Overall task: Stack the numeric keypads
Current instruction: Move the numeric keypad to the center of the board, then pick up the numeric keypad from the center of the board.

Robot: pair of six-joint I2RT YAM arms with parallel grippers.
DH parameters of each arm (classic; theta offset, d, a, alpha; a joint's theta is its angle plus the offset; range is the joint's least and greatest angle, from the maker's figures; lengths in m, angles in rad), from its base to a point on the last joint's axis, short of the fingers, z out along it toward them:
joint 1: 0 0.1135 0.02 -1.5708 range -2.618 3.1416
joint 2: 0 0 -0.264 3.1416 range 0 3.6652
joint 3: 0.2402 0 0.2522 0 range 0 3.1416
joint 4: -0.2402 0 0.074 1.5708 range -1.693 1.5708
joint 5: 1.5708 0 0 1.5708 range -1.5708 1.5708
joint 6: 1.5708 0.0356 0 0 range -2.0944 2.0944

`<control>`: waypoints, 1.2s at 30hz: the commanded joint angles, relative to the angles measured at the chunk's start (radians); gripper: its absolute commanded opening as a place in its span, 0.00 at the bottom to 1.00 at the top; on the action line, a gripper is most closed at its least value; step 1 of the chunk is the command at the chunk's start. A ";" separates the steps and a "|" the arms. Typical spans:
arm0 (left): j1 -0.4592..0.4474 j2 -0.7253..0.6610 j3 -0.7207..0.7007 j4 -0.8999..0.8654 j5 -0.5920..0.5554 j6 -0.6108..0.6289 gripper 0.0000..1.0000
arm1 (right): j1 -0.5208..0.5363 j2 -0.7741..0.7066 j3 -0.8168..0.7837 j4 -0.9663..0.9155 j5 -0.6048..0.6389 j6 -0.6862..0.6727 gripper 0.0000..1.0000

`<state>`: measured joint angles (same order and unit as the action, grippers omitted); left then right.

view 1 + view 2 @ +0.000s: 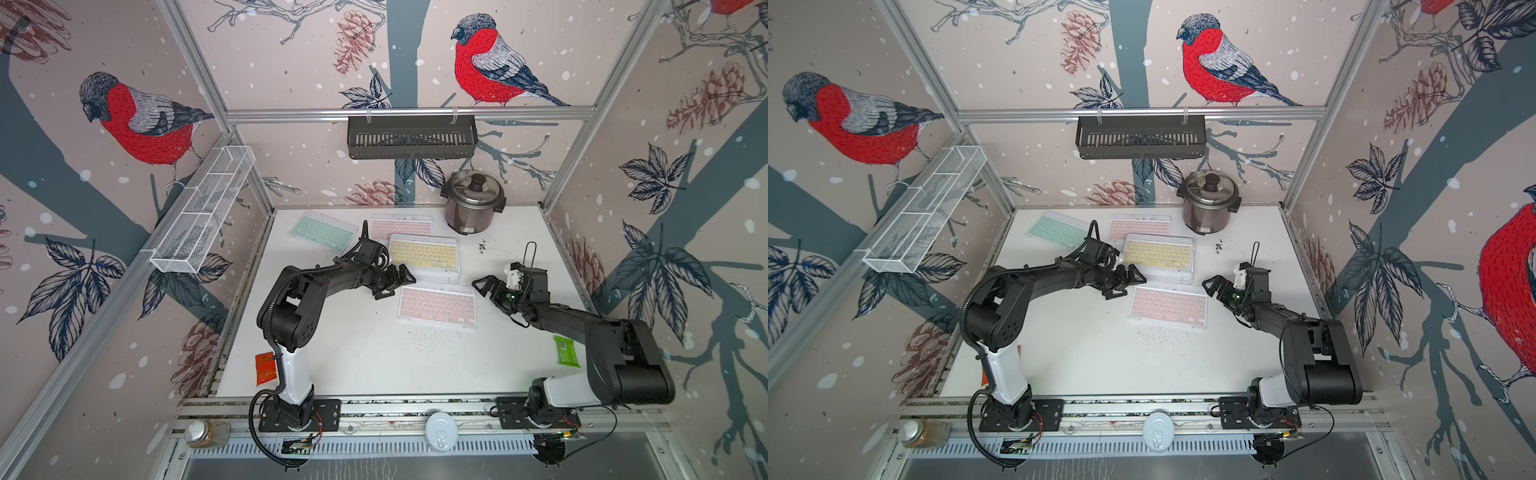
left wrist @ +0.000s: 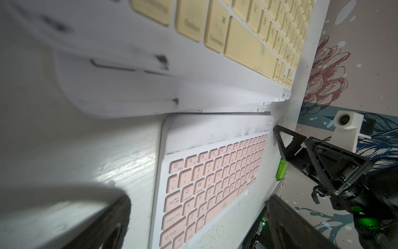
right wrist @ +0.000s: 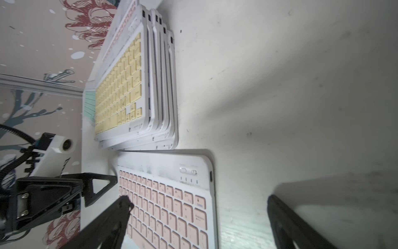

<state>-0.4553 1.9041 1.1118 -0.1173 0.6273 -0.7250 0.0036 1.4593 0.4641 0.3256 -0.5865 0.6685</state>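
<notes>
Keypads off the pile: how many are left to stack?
3. The mint keypad lies far left; the far pink keypad lies behind the yellow-topped pile, perhaps tucked under it; the near pink keypad lies in front of the pile. The pile may hide more.

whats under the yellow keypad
Several more white-framed keypads stacked slightly staggered under the yellow keypad. Only their edges show; their key colours are covered.

I can't tell the key colours of the lower keypads [image 3: 160, 86], covered to their edges by the yellow keypad [image 3: 120, 90], my left arm [image 1: 324, 276] hides a corner of the far pink keypad [image 1: 401, 226], and the near pink keypad [image 3: 168, 204] runs off the right wrist view.
</notes>
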 commanded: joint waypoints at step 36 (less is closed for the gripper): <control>-0.037 0.070 0.035 -0.077 -0.062 0.007 0.99 | -0.031 0.196 -0.041 0.406 -0.201 0.181 1.00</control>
<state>-0.4919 1.9526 1.1564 -0.0902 0.6479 -0.7292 -0.0334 1.6356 0.4244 0.7021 -0.7807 0.8345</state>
